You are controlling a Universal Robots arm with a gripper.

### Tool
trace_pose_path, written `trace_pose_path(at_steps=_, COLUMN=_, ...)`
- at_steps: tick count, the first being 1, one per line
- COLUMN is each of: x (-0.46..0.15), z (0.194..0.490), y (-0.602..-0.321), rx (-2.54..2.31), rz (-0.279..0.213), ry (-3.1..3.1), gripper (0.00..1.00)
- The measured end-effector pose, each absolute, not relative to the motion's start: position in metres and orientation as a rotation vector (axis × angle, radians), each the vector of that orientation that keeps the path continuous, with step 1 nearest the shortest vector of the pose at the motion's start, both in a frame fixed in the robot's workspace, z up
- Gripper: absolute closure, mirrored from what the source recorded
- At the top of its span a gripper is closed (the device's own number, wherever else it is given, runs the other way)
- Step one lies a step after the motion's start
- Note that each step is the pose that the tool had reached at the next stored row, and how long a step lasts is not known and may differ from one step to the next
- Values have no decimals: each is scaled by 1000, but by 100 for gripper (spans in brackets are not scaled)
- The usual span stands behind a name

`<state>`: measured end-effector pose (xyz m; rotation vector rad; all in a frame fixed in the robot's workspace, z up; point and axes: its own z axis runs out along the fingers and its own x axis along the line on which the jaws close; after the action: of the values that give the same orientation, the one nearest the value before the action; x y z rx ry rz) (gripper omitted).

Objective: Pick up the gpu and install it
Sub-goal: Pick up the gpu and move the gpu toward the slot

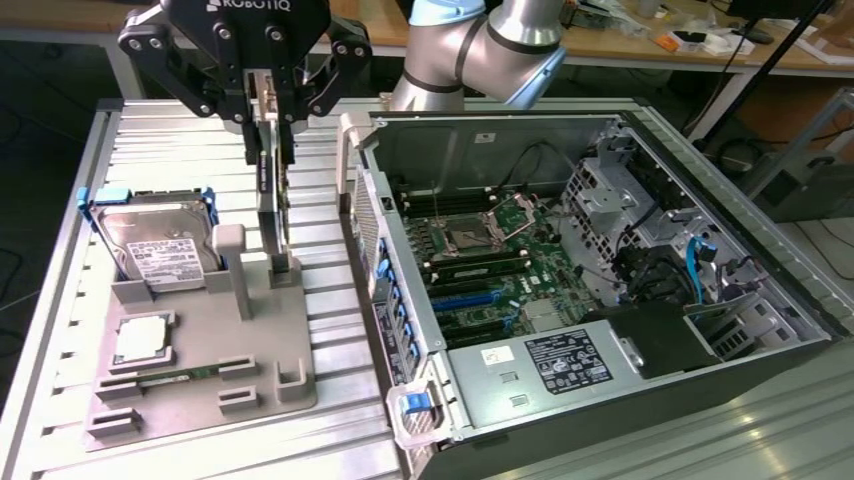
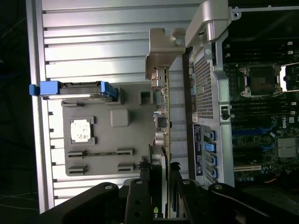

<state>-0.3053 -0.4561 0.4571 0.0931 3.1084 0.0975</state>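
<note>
From my station I see the gripper (image 1: 271, 150) right over the grey holder (image 1: 267, 345), on the exterior view's left. The gpu (image 1: 276, 215) hangs from the gripper, upright, its lower edge clear of the holder. That pose fits a grip straight from above: the card offers its two flat faces to the fingers (image 1: 254, 140), and they are drawn in against those faces near the top edge, gripping the gpu.

In the wrist view the card (image 2: 163, 116) runs away from the gripper (image 2: 161, 170) as a thin line, with its silver bracket (image 2: 159, 63) at the far end. I judge it already lifted, since it hangs clear of the slot.

The drive (image 1: 154, 235) stands in the holder, apart from the fingers. The open case (image 1: 380, 250) lies just beside the holder on the ribbed surface (image 1: 174, 140), motherboard (image 1: 494, 260) facing up, so its slots are reachable from above.
</note>
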Motion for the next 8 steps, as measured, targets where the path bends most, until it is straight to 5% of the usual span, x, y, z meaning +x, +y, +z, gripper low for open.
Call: trace_pose_path(at_steps=8, x=-305, z=458, y=-456, rx=93, rz=98, ry=3108, gripper=73)
